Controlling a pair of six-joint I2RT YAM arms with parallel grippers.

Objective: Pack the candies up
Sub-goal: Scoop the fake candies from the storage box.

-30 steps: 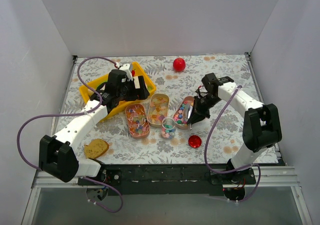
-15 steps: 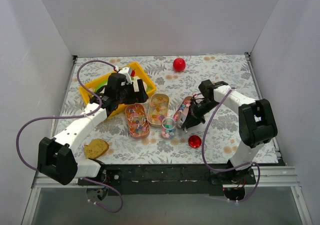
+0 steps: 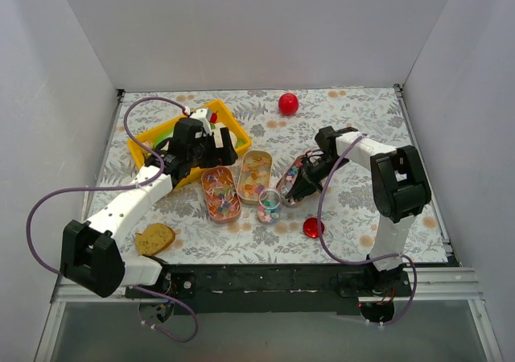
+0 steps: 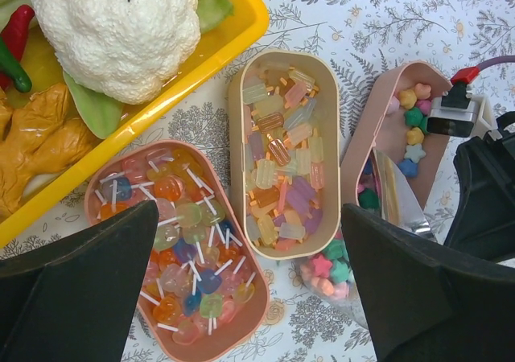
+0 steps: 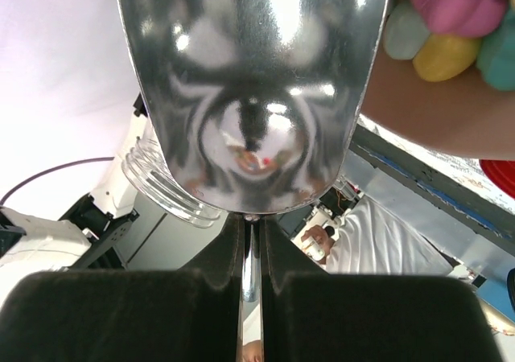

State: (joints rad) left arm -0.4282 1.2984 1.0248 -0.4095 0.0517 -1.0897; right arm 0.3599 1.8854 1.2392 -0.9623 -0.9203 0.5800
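Note:
Three pink oval tins hold the candies: lollipops in the left tin [image 3: 220, 193] [image 4: 181, 249], popsicle shapes in the middle tin [image 3: 255, 175] [image 4: 282, 157], stars in the right tin [image 3: 291, 182] [image 4: 406, 113]. A small clear jar [image 3: 270, 206] [image 4: 330, 277] part-filled with star candies stands in front of them. My right gripper [image 3: 308, 177] [image 5: 252, 241] is shut on a metal spoon [image 5: 249, 80] [image 4: 398, 201], whose bowl dips into the right tin beside star candies [image 5: 451, 16]. My left gripper [image 3: 211, 149] [image 4: 249, 298] is open and empty above the left and middle tins.
A yellow tray [image 3: 153, 141] of toy vegetables lies at the back left, under my left arm. A red ball [image 3: 288, 103] sits at the back. A red lid [image 3: 313, 228] lies in front of the jar. A bread slice [image 3: 154, 238] lies front left.
My right gripper has moved left and down, and the spoon has tilted into the right tin. My left gripper sank slightly, then held still.

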